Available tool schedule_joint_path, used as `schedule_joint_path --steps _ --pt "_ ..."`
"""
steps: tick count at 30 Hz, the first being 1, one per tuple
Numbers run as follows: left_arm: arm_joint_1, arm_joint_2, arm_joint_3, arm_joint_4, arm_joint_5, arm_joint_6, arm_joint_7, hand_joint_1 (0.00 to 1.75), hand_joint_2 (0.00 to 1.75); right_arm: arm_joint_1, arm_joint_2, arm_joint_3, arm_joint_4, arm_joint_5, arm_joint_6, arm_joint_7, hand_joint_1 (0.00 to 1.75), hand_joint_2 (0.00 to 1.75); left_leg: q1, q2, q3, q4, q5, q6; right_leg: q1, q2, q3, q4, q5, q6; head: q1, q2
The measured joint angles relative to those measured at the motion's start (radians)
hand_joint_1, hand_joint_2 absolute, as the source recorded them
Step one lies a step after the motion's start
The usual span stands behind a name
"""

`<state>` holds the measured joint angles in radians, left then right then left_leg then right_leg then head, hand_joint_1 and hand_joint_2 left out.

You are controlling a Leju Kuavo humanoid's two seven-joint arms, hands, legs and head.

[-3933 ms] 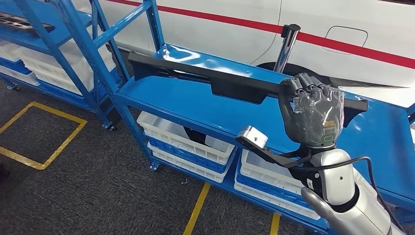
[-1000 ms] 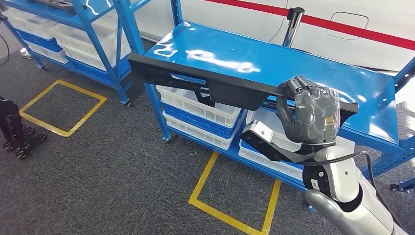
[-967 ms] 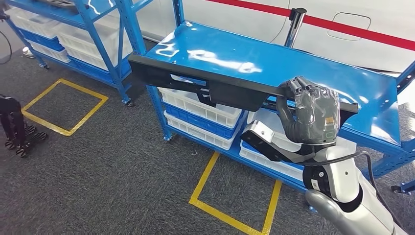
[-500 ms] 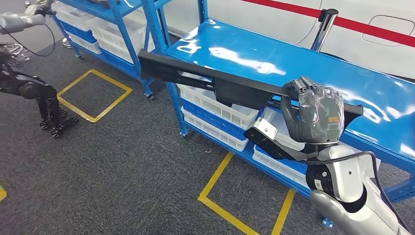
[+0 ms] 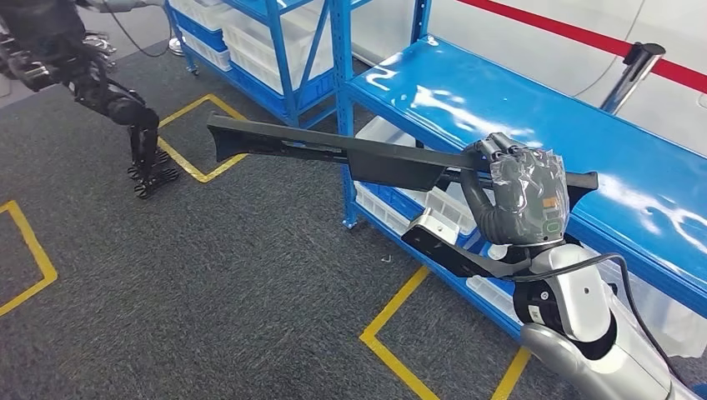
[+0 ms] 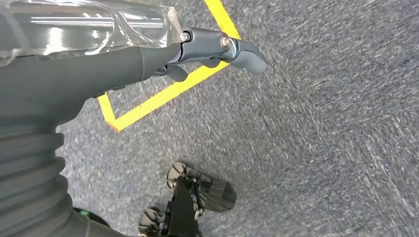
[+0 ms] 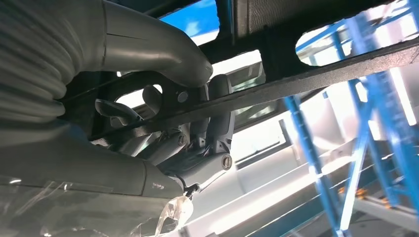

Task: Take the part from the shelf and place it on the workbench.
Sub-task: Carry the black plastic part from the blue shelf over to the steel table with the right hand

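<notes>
The right hand [image 5: 518, 198] grips the long black part [image 5: 350, 154] near 1 end, fingers wrapped over its rail. The left hand [image 6: 74, 64] hangs over carpet, its fingers apart, holding nothing. Beyond the right hand, the part juts past the blue shelf [image 5: 534, 133] toward another robot [image 5: 92, 75]. Best carried level, turning slowly so the free end clears the shelf post.

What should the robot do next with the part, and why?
Probably keep turning away from the shelf toward the workbench, grip unchanged. The right hand holds the long black part near one end, with the far end hanging out over the floor, so a slow turn seems wise.
</notes>
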<state>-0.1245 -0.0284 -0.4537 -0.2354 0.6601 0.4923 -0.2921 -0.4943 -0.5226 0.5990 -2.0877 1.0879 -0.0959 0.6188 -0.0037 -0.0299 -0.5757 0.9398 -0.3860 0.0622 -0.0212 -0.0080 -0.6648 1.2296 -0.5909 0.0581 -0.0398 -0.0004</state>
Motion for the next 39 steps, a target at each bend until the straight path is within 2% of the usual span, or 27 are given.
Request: schedule_joint_path --steps 1,2,4,6,7,8,9,10,12,13,14,16,17,18,19,21,23,25,27,29,31,32,33,34,36,38,39 --pt "0.001 0.000 0.000 0.000 0.000 -0.001 0.000 0.00 1.75 0.001 0.000 0.003 0.000 -0.001 0.002 0.000 1.75 1.75 0.000 -0.014 0.000 0.001 0.000 0.000 0.000 0.003 -0.021 0.039 -0.006 0.001 0.000 0.000" --pt "0.002 0.000 -0.001 0.000 0.001 -0.001 0.000 0.00 1.75 0.003 0.000 0.006 0.000 -0.001 0.003 -0.001 1.75 1.75 0.001 -0.028 0.001 0.002 0.000 0.000 0.000 0.005 -0.023 0.037 0.009 0.002 0.000 0.000" --pt "0.003 0.000 -0.001 0.000 0.002 -0.002 0.000 0.00 1.75 0.003 0.000 0.010 0.000 -0.001 0.005 -0.001 1.75 1.75 0.004 -0.058 0.001 0.008 -0.002 -0.004 -0.005 0.026 0.029 -0.084 0.084 0.005 0.000 0.000" --pt "0.002 0.000 -0.001 0.000 0.002 -0.002 0.000 0.00 1.75 0.002 0.000 0.012 0.000 -0.002 0.005 -0.002 1.75 1.75 0.004 -0.085 -0.007 0.019 -0.006 -0.013 -0.014 0.072 0.087 -0.214 0.135 0.006 0.000 0.000" --pt "0.001 0.000 -0.001 0.000 0.002 -0.002 0.000 0.00 1.75 0.002 0.000 0.013 0.000 -0.002 0.005 -0.003 1.75 1.75 0.003 -0.096 -0.013 0.022 -0.007 -0.018 -0.016 0.087 0.098 -0.241 0.141 0.005 0.000 0.000" --pt "0.001 0.000 -0.001 0.000 0.003 -0.002 0.000 0.00 1.75 0.002 0.000 0.015 0.000 -0.003 0.006 -0.003 1.75 1.75 0.004 -0.107 -0.019 0.024 -0.005 -0.024 -0.014 0.088 0.100 -0.249 0.138 0.000 -0.001 0.000" --pt "0.002 0.001 -0.001 0.000 0.003 -0.002 0.000 0.00 1.75 0.003 0.000 0.016 0.000 -0.005 0.006 -0.004 1.75 1.75 0.008 -0.119 -0.024 0.024 -0.003 -0.029 -0.013 0.075 0.098 -0.249 0.138 -0.007 -0.001 0.000" --pt "0.005 0.002 -0.001 0.000 0.003 -0.002 0.000 0.00 1.75 0.001 0.000 0.017 0.000 -0.006 0.006 -0.005 1.75 1.75 0.009 -0.113 -0.028 0.027 -0.004 -0.035 -0.012 0.062 0.099 -0.250 0.139 -0.013 -0.001 0.000" --pt "0.006 0.003 -0.004 0.000 0.002 -0.002 0.000 0.00 1.75 -0.007 0.000 0.017 -0.001 -0.008 0.009 -0.008 1.75 1.75 0.007 -0.058 -0.054 0.077 -0.032 -0.046 -0.011 0.034 0.102 -0.253 0.141 -0.027 -0.003 0.000" --pt "0.005 0.003 -0.006 0.000 0.001 -0.001 0.000 0.00 1.75 -0.012 0.000 0.017 -0.001 -0.011 0.012 -0.011 1.75 1.75 0.006 -0.020 -0.081 0.135 -0.060 -0.051 -0.009 0.021 0.103 -0.253 0.140 -0.031 -0.004 0.000" --pt "0.003 0.003 -0.008 0.000 0.000 -0.001 0.000 0.00 1.75 -0.016 0.000 0.017 -0.002 -0.014 0.015 -0.014 1.75 1.75 0.007 0.005 -0.117 0.207 -0.092 -0.055 -0.008 0.008 0.104 -0.253 0.139 -0.034 -0.006 0.000" --pt "0.002 0.004 -0.010 0.000 0.000 -0.001 0.000 0.00 1.75 -0.022 -0.001 0.017 -0.002 -0.023 0.023 -0.018 1.75 1.75 0.012 0.020 -0.177 0.325 -0.131 -0.059 -0.005 -0.018 0.106 -0.253 0.136 -0.038 -0.006 0.000" --pt "0.002 0.004 -0.010 0.000 0.000 0.000 0.001 0.00 1.75 -0.026 -0.001 0.017 -0.002 -0.027 0.027 -0.020 1.75 1.75 0.013 0.022 -0.182 0.333 -0.125 -0.059 -0.004 -0.029 0.108 -0.253 0.134 -0.038 -0.006 0.000" --pt "0.002 0.004 -0.011 0.000 0.000 0.000 0.002 0.00 1.75 -0.028 -0.001 0.017 -0.003 -0.029 0.030 -0.022 1.75 1.75 0.013 0.026 -0.165 0.298 -0.101 -0.057 -0.003 -0.041 0.110 -0.253 0.132 -0.038 -0.006 0.000" --pt "0.001 0.004 -0.012 0.000 0.000 0.000 0.003 0.00 1.75 -0.031 -0.001 0.017 -0.004 -0.031 0.031 -0.023 1.75 1.75 0.010 0.039 -0.130 0.228 -0.068 -0.051 -0.003 -0.052 0.114 -0.253 0.130 -0.037 -0.006 0.000" --pt "-0.005 0.005 -0.012 0.000 0.000 0.001 0.004 0.00 1.75 -0.039 -0.001 0.017 -0.006 -0.031 0.032 -0.024 1.75 1.75 -0.004 0.089 -0.057 0.083 -0.016 -0.035 0.002 -0.075 0.121 -0.253 0.123 -0.030 -0.006 0.000" --pt "-0.010 0.007 -0.014 0.000 0.000 0.002 0.005 0.00 1.75 -0.047 -0.001 0.018 -0.008 -0.032 0.034 -0.025 1.75 1.75 -0.017 0.108 -0.035 0.028 -0.001 -0.025 0.006 -0.097 0.125 -0.254 0.118 -0.022 -0.005 0.000" --pt "-0.010 0.010 -0.014 0.000 0.000 0.004 0.005 0.00 1.75 -0.056 0.000 0.022 -0.008 -0.035 0.036 -0.026 1.75 1.75 -0.016 0.079 -0.037 0.023 0.005 -0.019 0.006 -0.113 0.129 -0.256 0.112 -0.012 -0.005 0.000" --pt "-0.011 0.013 -0.015 0.000 0.002 0.008 0.004 0.00 1.75 -0.068 0.000 0.027 -0.007 -0.040 0.038 -0.029 1.75 1.75 -0.011 0.053 -0.031 0.012 0.012 -0.009 0.002 -0.075 0.118 -0.222 0.085 -0.006 -0.004 0.000" --pt "-0.018 0.015 -0.015 0.000 0.003 0.011 0.004 0.00 1.75 -0.080 0.000 0.032 -0.006 -0.047 0.041 -0.032 1.75 1.75 -0.008 0.027 -0.026 0.007 0.015 -0.001 0.000 -0.015 0.062 -0.104 0.028 -0.005 -0.002 0.000" --pt "-0.024 0.016 -0.016 0.000 0.002 0.012 0.008 0.00 1.75 -0.088 0.000 0.040 -0.005 -0.057 0.047 -0.034 1.75 1.75 -0.007 -0.004 -0.025 0.008 0.015 0.002 0.000 0.004 -0.008 0.023 -0.012 -0.002 -0.001 0.000" --pt "-0.025 0.016 -0.017 0.000 0.000 0.013 0.011 0.00 1.75 -0.092 0.000 0.045 -0.005 -0.063 0.051 -0.034 1.75 1.75 -0.006 -0.021 -0.024 0.008 0.015 0.002 0.000 0.006 -0.023 0.041 -0.005 0.000 -0.001 0.000" --pt "-0.024 0.016 -0.017 0.000 -0.003 0.014 0.015 0.00 1.75 -0.098 0.000 0.050 -0.004 -0.070 0.055 -0.035 1.75 1.75 -0.004 -0.038 -0.024 0.010 0.014 0.001 -0.002 0.007 -0.019 0.017 0.021 0.003 -0.001 0.000" --pt "-0.023 0.016 -0.018 0.000 -0.005 0.016 0.018 0.00 1.75 -0.106 0.000 0.054 -0.003 -0.076 0.059 -0.035 1.75 1.75 -0.002 -0.054 -0.023 0.014 0.013 -0.002 -0.006 0.014 0.003 -0.043 0.062 0.006 -0.001 0.000" --pt "-0.021 0.018 -0.018 0.000 -0.007 0.020 0.020 0.00 1.75 -0.126 0.000 0.061 -0.002 -0.088 0.065 -0.034 1.75 1.75 0.002 -0.083 -0.031 0.028 0.006 -0.012 -0.017 0.062 0.059 -0.175 0.121 0.011 -0.001 0.000" --pt "-0.021 0.020 -0.019 0.000 -0.007 0.022 0.020 0.00 1.75 -0.139 0.000 0.066 -0.001 -0.102 0.071 -0.033 1.75 1.75 0.005 -0.107 -0.045 0.037 0.005 -0.026 -0.019 0.091 0.079 -0.227 0.133 0.005 -0.001 0.000" --pt "-0.019 0.021 -0.019 0.000 -0.004 0.022 0.020 0.00 1.75 -0.144 0.000 0.068 0.000 -0.109 0.075 -0.032 1.75 1.75 0.007 -0.119 -0.051 0.038 0.008 -0.032 -0.016 0.081 0.077 -0.229 0.133 -0.003 -0.002 0.000"
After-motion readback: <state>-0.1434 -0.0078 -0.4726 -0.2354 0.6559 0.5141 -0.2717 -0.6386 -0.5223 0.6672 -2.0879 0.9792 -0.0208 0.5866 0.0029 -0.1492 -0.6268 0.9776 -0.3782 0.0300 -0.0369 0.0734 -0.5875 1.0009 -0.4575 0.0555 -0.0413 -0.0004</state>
